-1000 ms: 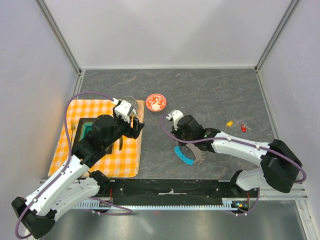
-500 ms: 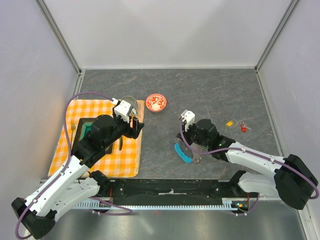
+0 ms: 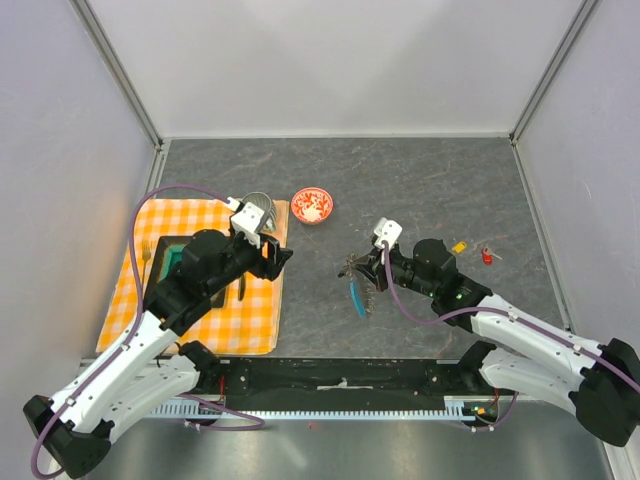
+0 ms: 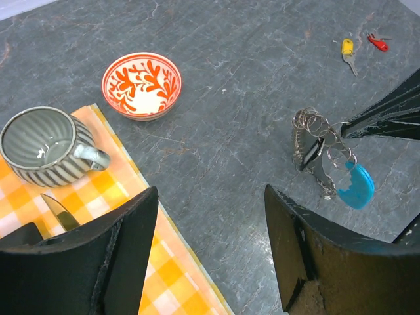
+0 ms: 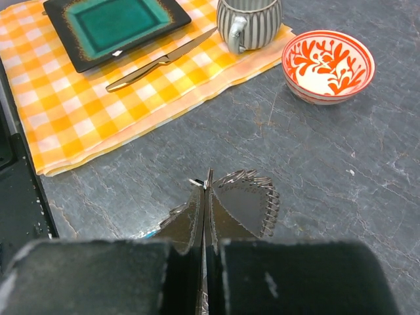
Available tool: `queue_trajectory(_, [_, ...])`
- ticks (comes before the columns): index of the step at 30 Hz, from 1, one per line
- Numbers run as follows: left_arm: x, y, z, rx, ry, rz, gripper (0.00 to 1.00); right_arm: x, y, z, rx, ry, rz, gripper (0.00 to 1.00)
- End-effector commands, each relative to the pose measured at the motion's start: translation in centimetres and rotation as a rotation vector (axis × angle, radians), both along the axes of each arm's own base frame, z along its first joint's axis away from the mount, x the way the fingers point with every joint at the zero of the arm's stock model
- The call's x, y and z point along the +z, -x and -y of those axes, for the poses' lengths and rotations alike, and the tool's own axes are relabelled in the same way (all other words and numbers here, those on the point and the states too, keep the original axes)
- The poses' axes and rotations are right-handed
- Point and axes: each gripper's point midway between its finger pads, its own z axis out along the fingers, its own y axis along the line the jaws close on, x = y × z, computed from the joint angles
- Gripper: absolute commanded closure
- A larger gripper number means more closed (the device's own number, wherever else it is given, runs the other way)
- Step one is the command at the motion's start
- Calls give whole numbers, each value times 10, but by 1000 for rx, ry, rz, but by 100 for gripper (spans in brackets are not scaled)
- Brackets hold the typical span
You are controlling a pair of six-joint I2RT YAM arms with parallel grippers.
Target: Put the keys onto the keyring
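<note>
Right gripper: jaws pressed together on a thin ring of the keyring, held over mid-bench. Its grey rings are bunched at the tips and its blue tag hangs lowest; whether the tag touches the bench cannot be told. Left gripper: jaws spread wide, holding nothing, above the right edge of the checked placemat. Keys: yellow key and red key, loose on the bench, near each other but apart, to the right of the keyring. Also present: red patterned bowl; ribbed cup, teal plate and knife on the placemat.
</note>
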Motion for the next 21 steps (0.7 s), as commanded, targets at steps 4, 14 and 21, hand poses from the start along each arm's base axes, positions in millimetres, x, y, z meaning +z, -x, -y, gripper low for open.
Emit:
queue_trajectory(4, [13, -1, 0, 8, 57, 28, 28, -7, -35, 7, -156, 96, -40, 100])
queue_trajectory(14, [24, -11, -26, 132, 71, 68, 27, -74, -88, -10, -319, 246, -228, 100])
queue_trajectory(21, [41, -18, -55, 248, 122, 123, 26, -104, -121, -4, -441, 277, -339, 67])
